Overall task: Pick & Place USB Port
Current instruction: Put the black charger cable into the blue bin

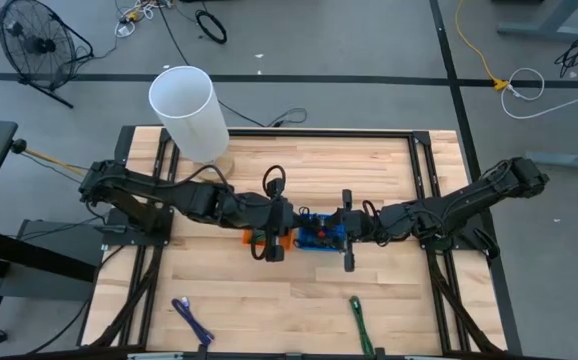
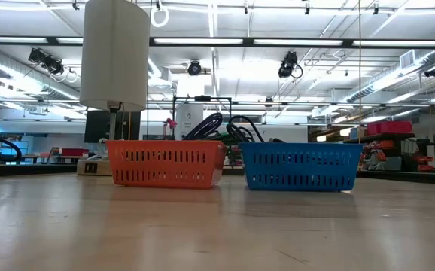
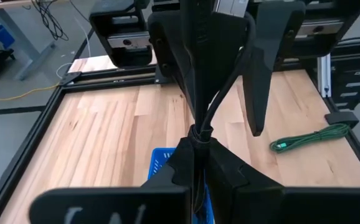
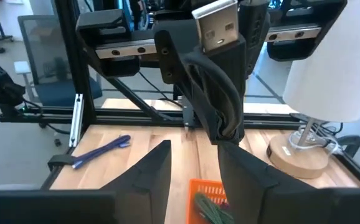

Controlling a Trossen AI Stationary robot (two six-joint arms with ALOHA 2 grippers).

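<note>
Low view: wooden table (image 2: 217, 233), workshop behind (ceiling lights on), lamp (image 2: 115, 54) left

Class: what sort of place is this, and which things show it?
Probably a robotics lab or workshop: a framed wooden table, open ceiling with strip lights, a floor fan and loose cables on grey floor.

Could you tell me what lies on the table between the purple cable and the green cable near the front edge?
Nothing: in the high view the wood between the purple cable and the green cable is bare.
</note>
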